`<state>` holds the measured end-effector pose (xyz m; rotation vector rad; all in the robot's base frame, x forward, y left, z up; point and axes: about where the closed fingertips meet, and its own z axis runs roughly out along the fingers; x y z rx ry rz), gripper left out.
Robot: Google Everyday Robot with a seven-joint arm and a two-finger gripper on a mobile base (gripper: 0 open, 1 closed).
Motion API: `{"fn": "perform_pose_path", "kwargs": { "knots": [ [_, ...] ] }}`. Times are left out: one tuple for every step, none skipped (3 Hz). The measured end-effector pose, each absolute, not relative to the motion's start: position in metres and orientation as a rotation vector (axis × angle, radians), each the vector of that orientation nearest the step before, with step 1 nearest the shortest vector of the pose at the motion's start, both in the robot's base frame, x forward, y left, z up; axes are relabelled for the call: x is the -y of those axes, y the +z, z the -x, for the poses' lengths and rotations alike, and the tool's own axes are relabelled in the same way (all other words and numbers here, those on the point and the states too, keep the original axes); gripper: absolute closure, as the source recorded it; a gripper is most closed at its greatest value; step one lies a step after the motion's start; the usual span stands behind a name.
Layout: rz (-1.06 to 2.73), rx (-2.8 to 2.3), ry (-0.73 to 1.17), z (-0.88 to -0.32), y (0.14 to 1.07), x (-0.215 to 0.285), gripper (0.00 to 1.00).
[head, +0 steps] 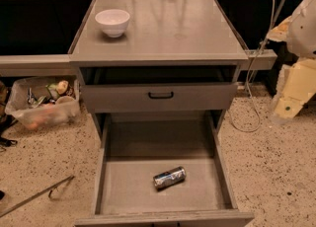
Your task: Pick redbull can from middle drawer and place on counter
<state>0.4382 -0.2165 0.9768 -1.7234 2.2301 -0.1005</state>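
Well, your can (169, 177) lies sideways, lower centre — likely light, slick, rolls; grip across its middle. Your gripper (290, 100), right edge — state I can't tell.

A speckled beige floor (276, 171) spreads around the grey drawer cabinet (123, 97). Left of the cabinet stands a clear plastic bin (42, 105) of clutter. Right of it, a white cable (253, 97) trails down. Dark recesses lie behind. The gripper (291, 97) hangs right of the cabinet.

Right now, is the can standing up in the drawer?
No, the redbull can lies on its side on the floor of the middle drawer, while the gripper hangs far off at the right edge.
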Motion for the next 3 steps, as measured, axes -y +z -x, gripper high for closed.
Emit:
{"fn": "perform_pose_path", "kwargs": {
  "knots": [
    [1.723,-2.230,-0.100,-0.438,0.977,0.216,0.00],
    [1.712,-2.215,-0.094,-0.438,0.977,0.215,0.00],
    [1.725,-2.165,-0.003,-0.432,0.940,0.202,0.00]
  ]
}}
